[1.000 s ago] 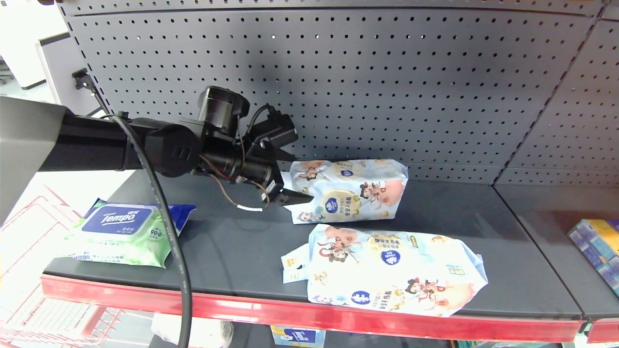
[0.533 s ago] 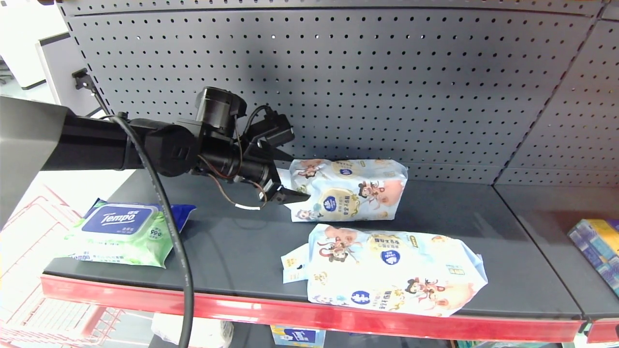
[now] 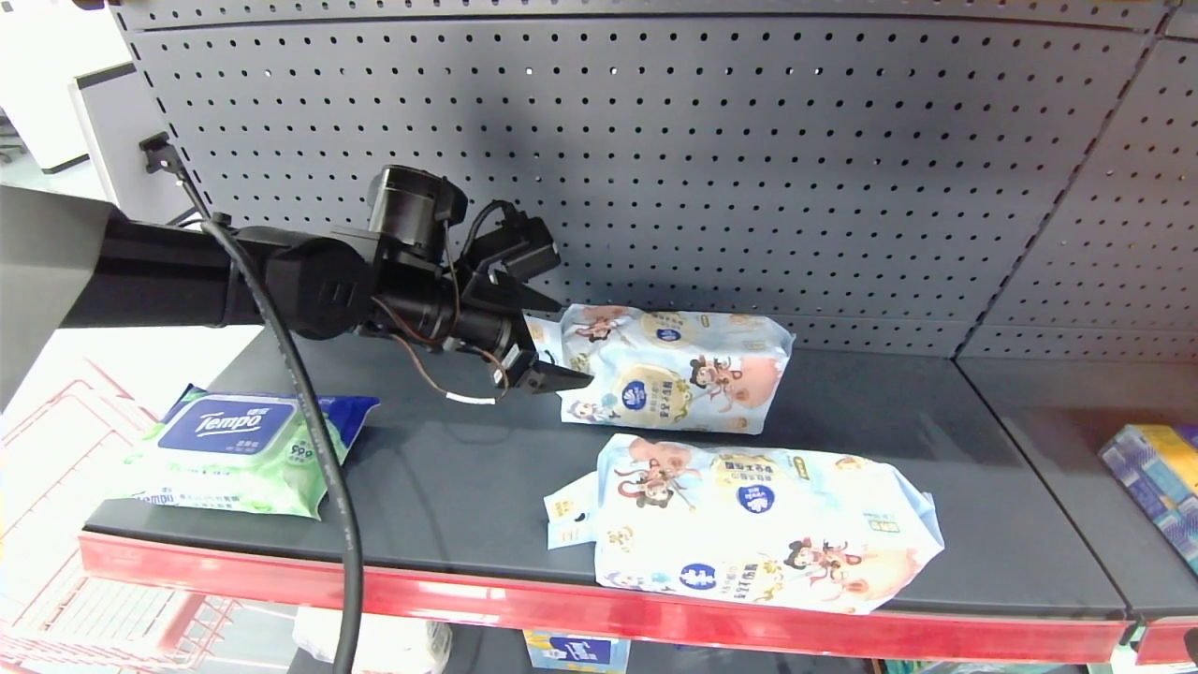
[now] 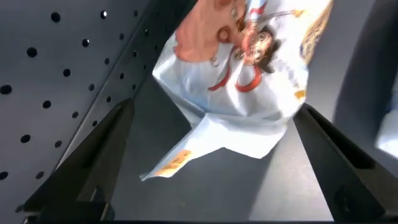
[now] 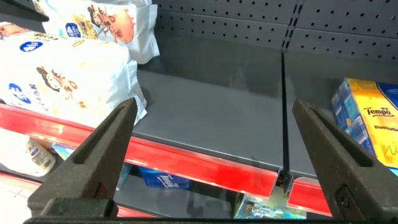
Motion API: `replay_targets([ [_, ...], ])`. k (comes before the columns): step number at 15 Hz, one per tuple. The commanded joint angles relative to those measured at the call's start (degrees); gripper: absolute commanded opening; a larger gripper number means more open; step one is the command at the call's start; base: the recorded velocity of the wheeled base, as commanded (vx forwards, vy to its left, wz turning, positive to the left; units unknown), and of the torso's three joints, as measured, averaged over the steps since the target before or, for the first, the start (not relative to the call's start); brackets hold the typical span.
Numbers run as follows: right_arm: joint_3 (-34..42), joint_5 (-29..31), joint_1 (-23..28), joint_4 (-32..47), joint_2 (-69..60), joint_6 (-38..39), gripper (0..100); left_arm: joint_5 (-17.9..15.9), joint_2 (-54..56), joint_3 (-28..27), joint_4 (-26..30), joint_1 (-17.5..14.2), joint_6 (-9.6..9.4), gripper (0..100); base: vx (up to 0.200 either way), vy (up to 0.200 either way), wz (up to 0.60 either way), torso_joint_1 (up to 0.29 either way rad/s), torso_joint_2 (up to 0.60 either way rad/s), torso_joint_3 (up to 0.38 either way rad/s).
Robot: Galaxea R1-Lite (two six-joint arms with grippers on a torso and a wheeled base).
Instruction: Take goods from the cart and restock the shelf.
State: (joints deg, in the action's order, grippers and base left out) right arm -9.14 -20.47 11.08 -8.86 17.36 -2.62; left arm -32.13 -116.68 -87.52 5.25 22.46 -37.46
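Note:
Two cartoon-printed tissue packs lie on the dark shelf [image 3: 449,477]. The rear pack [image 3: 674,370] lies near the pegboard, and the front pack [image 3: 763,529] lies by the red shelf edge. My left gripper [image 3: 550,344] is at the rear pack's left end, open, its fingers either side of the pack's sealed flap. In the left wrist view, the rear pack [image 4: 242,74] lies just ahead of the wide-open left gripper [image 4: 211,162]. My right gripper [image 5: 211,162] stands open and holds nothing, in front of the shelf's red edge, with the front pack [image 5: 56,68] off to one side.
A green wet-wipes pack [image 3: 234,449] lies at the shelf's left front. A red wire cart [image 3: 56,580] stands below left. Blue and yellow boxes [image 3: 1156,477] sit on the neighbouring shelf section to the right, also seen as a box [image 5: 367,121]. The pegboard [image 3: 655,168] backs the shelf.
My left gripper has drawn back a little to the left. The rear pack has shifted slightly.

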Motion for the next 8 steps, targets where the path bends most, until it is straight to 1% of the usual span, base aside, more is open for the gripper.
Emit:
replay_targets([
  [1, 0.1, 0.0, 0.0, 0.0, 0.1, 0.0, 100, -0.1, 3.4, 0.2, 0.0, -1.1, 2.66, 100, 0.000, 0.000, 0.00, 0.000, 0.00, 0.000],
  [2, 0.1, 0.0, 0.0, 0.0, 0.1, 0.0, 100, 0.0, 4.8, 0.2, 0.0, -1.7, 6.00, 100, 0.000, 0.000, 0.00, 0.000, 0.00, 0.000],
  [3, 0.3, 0.0, 0.0, 0.0, 0.1, 0.0, 100, 0.4, 6.0, 0.5, 0.0, -2.4, 8.72, 100, 0.000, 0.000, 0.00, 0.000, 0.00, 0.000],
  [4, 0.4, 0.1, 0.0, 0.0, 0.1, 0.0, 100, 0.8, 7.1, 2.2, -0.2, -3.0, 9.60, 100, 0.000, 0.000, 0.00, 0.000, 0.00, 0.000],
  [6, 0.3, 0.1, 0.1, 0.0, 0.1, -0.1, 100, 1.9, 8.8, 5.8, -0.2, -3.9, 9.60, 100, 0.000, 0.000, 0.00, 0.000, 0.00, 0.000],
  [7, 0.3, 0.1, 0.2, 0.0, 0.1, -0.1, 100, 2.6, 9.1, 6.7, -0.2, -4.2, 9.60, 100, 0.000, 0.000, 0.00, 0.000, 0.00, 0.000],
  [8, 0.2, 0.2, 0.2, 0.0, 0.0, -0.3, 100, 4.4, 9.3, 8.3, -0.4, -5.0, 9.60, 100, 0.000, 0.000, 0.00, 0.000, 0.00, 0.000],
])
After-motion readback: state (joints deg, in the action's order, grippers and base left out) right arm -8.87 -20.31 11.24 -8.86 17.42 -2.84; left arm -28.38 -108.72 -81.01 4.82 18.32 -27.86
